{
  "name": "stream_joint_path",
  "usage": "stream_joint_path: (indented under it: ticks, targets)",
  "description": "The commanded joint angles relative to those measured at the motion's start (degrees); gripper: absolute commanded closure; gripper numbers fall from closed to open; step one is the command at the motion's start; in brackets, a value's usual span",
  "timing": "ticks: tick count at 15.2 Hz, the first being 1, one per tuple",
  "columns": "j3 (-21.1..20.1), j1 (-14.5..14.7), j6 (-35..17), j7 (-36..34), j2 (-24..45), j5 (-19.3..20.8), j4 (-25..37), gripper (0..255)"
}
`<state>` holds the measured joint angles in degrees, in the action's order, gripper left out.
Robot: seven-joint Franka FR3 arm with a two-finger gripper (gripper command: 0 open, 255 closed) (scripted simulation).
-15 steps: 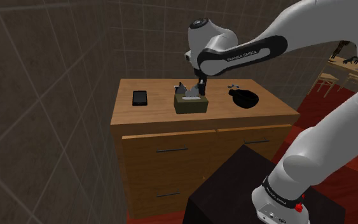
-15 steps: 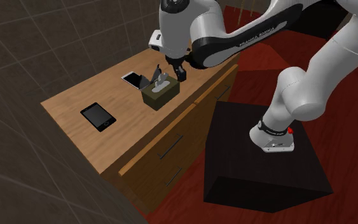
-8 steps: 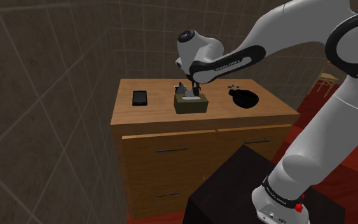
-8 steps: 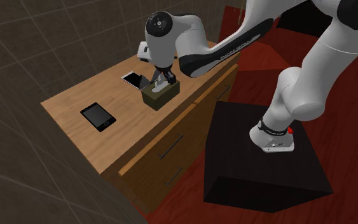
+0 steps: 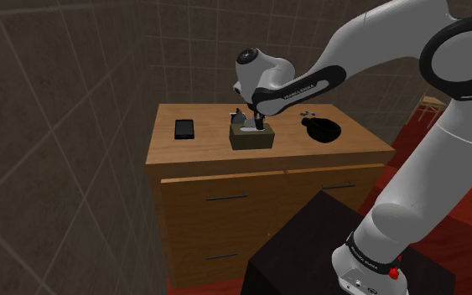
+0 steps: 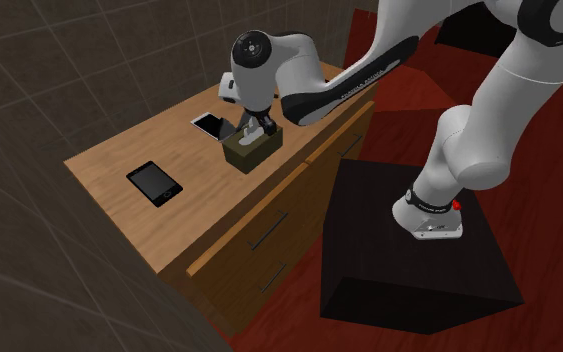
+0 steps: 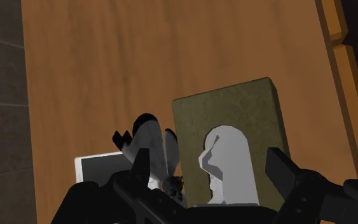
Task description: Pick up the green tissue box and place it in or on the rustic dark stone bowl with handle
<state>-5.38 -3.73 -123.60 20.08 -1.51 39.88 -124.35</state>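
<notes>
Claw (image 7: 208, 164) lower now, astride olive tissue box (image 7: 234, 108), grey ornament (image 7: 147, 137) alongside.

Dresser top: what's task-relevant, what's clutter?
Job in hand:
- olive-green tissue box
- dark bowl with handle
- gripper, open at the box

Lying about:
- black phone
- white-framed device
- small grey-and-black object beside the box

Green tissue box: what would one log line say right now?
olive-green rectangular tissue box: on wooden dresser | black two-finger pincer: open, astride it | black handled bowl: apart from box
</notes>
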Motion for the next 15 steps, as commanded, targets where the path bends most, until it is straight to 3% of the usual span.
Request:
stream_joint_path:
  ticks: [1,4,5,15]
  targets:
    - [0.0,0.0,-0.1,0.0,0.0,0.0,0.0,0]
    - [0.0,0.0,0.0,0.0,0.0,0.0,0.0,0]
    - [0.0,0.0,0.0,0.0,0.0,0.0,0.0,255]
    - [0.0,0.0,0.5,0.5,-0.3,-0.3,0.3,255]
